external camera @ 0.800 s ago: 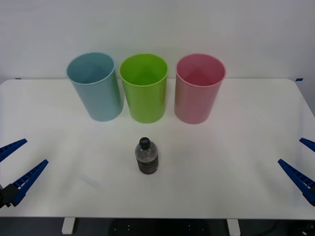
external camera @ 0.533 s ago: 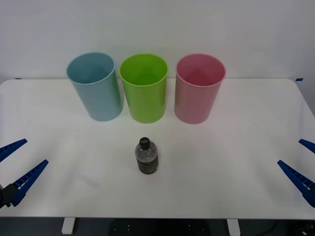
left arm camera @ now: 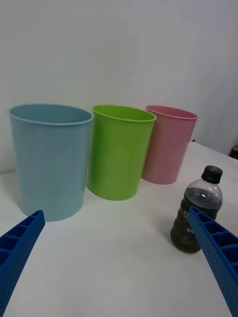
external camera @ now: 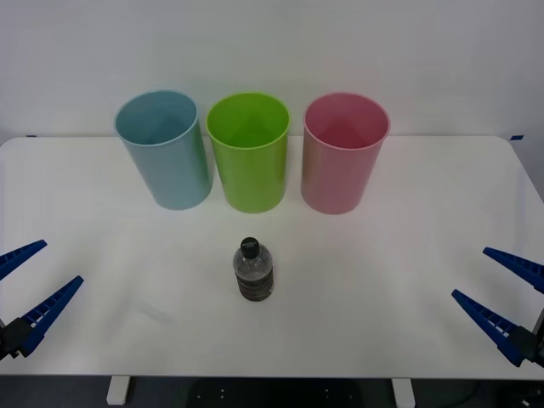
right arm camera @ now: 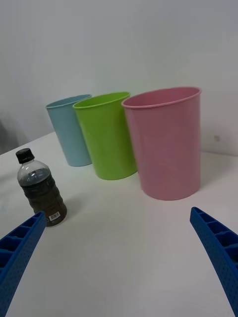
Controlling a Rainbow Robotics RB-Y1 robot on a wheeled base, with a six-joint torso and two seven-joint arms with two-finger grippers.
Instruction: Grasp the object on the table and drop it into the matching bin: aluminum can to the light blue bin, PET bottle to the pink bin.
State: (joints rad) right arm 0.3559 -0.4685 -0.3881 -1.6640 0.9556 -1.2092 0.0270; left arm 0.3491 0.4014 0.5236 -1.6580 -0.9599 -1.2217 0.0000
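Nearest, at the table's [external camera: 408,255] front corners: left gripper [external camera: 24,291] low at the left edge, fingers spread wide, holding nothing, touching nothing; right gripper [external camera: 501,293] at the right edge, likewise wide open and empty, clear of the tabletop's things. Between them, a little left of centre and well apart from both: the bottle [external camera: 253,270], upright on the white surface, black cap on, dark liquid and label band visible through clear plastic. Seen from the right wrist, bottle [right arm camera: 40,189] beside one blue fingertip [right arm camera: 20,247] but not touching. Seen from the left wrist, bottle [left arm camera: 197,211] partly behind one finger [left arm camera: 218,252]. Farther back, in a row near the wall: blue bin [external camera: 166,153] on the left, green bin [external camera: 249,155] just beside it, pink bin [external camera: 342,155] on the right, all upright, open-mouthed.
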